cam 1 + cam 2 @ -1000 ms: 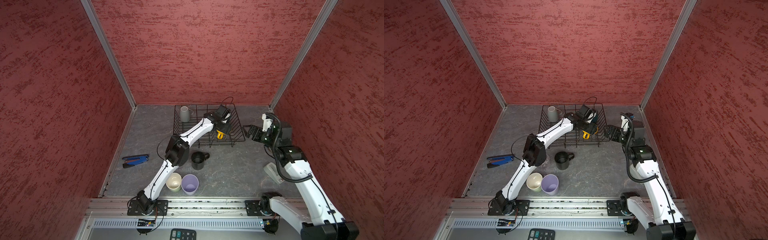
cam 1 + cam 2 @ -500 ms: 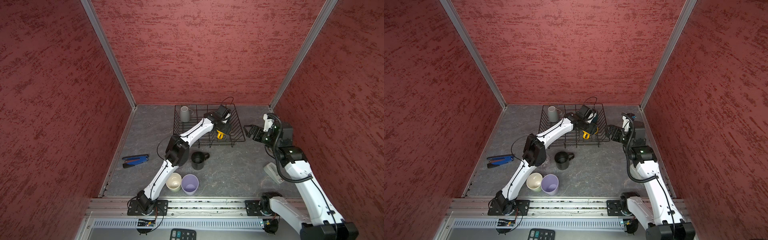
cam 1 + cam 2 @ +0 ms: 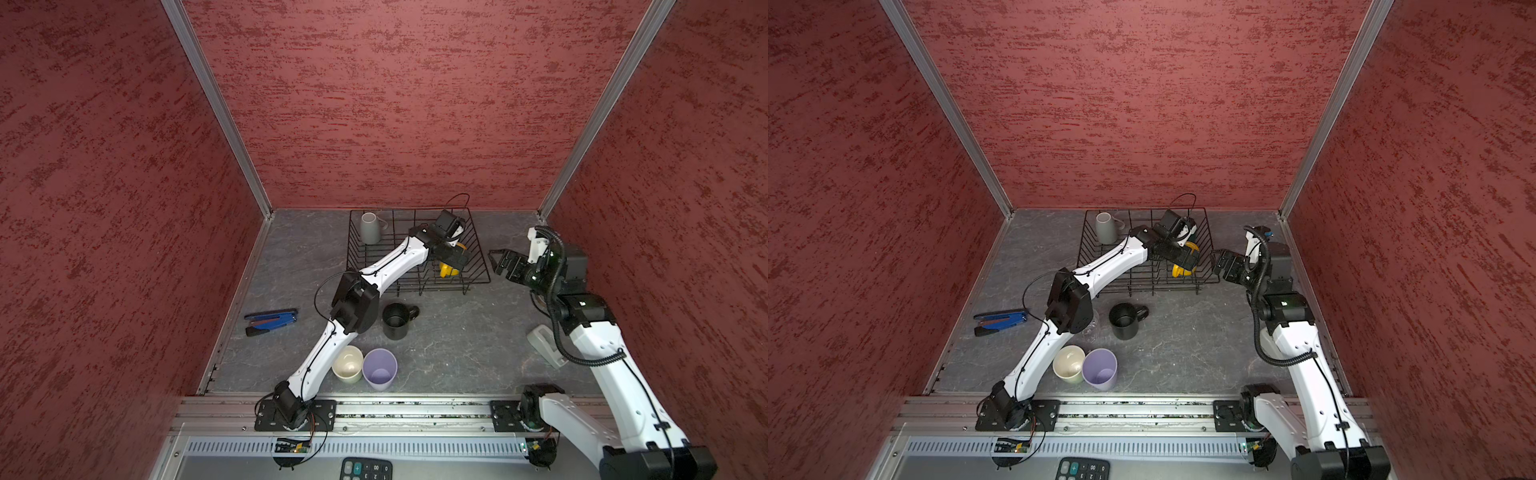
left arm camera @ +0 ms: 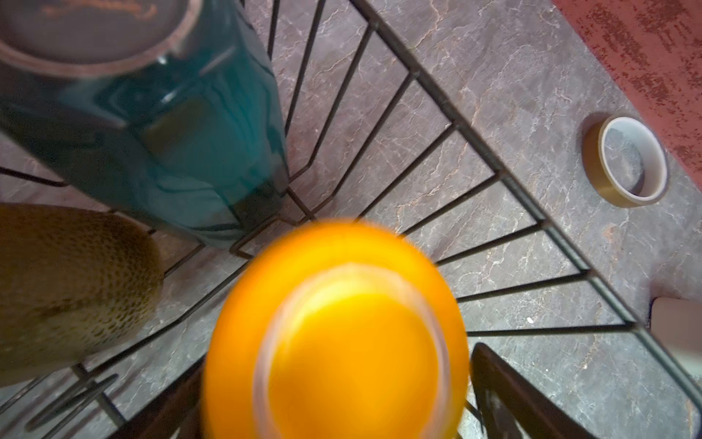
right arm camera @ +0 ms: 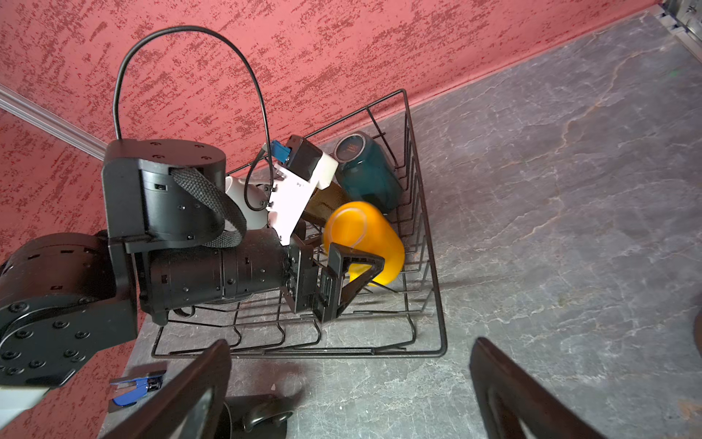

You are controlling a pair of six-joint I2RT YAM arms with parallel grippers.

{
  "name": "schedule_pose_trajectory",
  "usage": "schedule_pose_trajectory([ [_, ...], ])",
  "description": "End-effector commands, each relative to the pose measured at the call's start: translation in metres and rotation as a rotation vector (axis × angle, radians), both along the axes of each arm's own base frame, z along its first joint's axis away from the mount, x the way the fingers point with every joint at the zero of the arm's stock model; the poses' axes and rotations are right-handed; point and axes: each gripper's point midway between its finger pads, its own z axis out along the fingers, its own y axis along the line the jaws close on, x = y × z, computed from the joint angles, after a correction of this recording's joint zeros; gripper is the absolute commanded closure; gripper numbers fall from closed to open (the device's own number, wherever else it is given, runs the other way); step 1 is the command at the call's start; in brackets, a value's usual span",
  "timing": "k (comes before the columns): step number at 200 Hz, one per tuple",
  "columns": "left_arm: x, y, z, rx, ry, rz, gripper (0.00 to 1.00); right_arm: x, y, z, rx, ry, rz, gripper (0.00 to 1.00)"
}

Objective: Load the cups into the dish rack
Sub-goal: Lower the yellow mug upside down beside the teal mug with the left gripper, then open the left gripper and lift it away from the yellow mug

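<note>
Currently the yellow mug lies tilted inside the dish rack, at its right end, just beside the teal mug and brown mug. The left gripper straddles it, jaws spread. The right gripper hangs outside the rack's right wall, jaws spread, empty. The black mug, pale-green mug and lilac tumbler stand on the table

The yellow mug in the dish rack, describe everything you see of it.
The yellow mug is glossy orange-yellow, ceramic by its look, blurred in both wrist views. It lies tilted inside the dish rack, toward its near right corner in both top views, a pale-ringed end turned upward. The teal mug and a speckled brown mug are close by. The left gripper straddles it, jaws wide; contact is unclear.
</note>
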Motion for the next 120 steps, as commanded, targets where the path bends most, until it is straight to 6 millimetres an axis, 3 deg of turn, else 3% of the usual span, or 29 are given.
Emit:
schedule_pose_trajectory([
  [1, -0.001, -0.011, 0.019, -0.044, -0.032, -0.028, 0.00, 0.001, -0.003, 0.004, 0.005, -0.023, -0.017, 0.01],
  [32, 0.000, -0.009, 0.033, -0.055, -0.056, -0.020, 0.00, 0.000, -0.004, 0.007, 0.004, -0.028, -0.020, 0.01],
  [62, 0.005, 0.000, 0.059, -0.071, -0.128, 0.016, 0.01, -0.002, -0.008, 0.019, -0.013, -0.052, -0.032, 0.02],
  [102, 0.020, 0.027, 0.122, -0.089, -0.315, 0.171, 0.00, -0.005, -0.013, 0.033, -0.051, -0.071, -0.044, 0.05],
  [120, 0.020, 0.038, 0.166, -0.162, -0.451, 0.255, 0.01, -0.005, -0.013, 0.039, -0.055, -0.077, -0.045, 0.06],
])
